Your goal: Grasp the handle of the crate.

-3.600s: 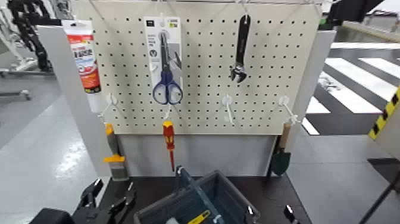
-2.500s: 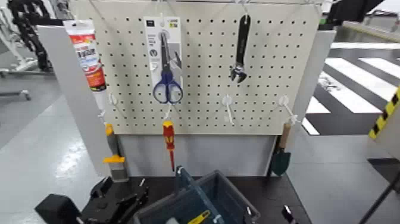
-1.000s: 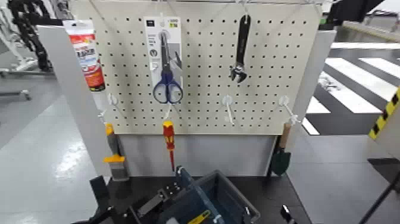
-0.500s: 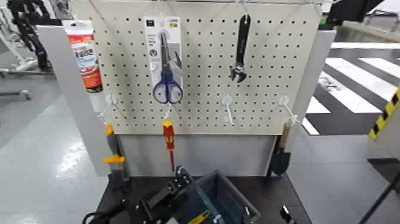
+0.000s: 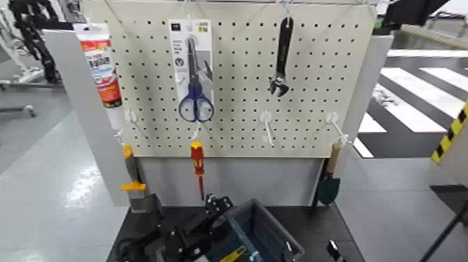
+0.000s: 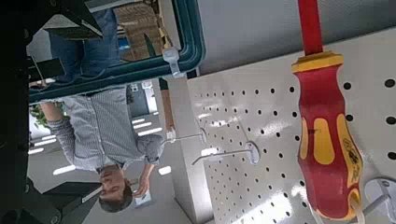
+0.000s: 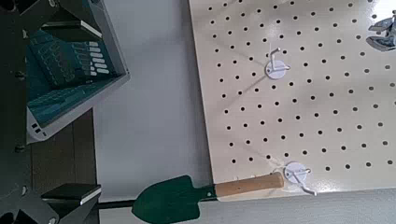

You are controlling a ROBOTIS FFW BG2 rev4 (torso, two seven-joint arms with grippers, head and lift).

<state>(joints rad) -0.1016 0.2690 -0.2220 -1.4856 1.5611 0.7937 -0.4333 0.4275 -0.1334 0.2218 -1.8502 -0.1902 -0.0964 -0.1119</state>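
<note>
The dark grey-blue latticed crate (image 5: 261, 233) sits on the black table at the bottom centre, and shows in the right wrist view (image 7: 65, 65). Its teal handle (image 6: 121, 80) stands upright over the crate's left side. My left gripper (image 5: 212, 209) is at the top of the handle and hides its upper-left end in the head view. In the left wrist view its fingers (image 6: 70, 23) are spread, with the arched bar running between them. My right gripper (image 5: 335, 251) is parked low at the crate's right, and its fingers (image 7: 67, 194) are apart and empty.
A pegboard (image 5: 237, 132) behind the table holds scissors (image 5: 196, 76), a wrench (image 5: 281, 59), a red-and-yellow screwdriver (image 5: 198, 164), a tube (image 5: 98, 66), a scraper (image 5: 131, 178) and a green trowel (image 5: 328, 182). A person in a grey shirt (image 6: 103, 140) stands beyond the crate.
My left arm has swung in from the table's left side and moved right and up to the handle's top. The crate and the right arm have not moved.
</note>
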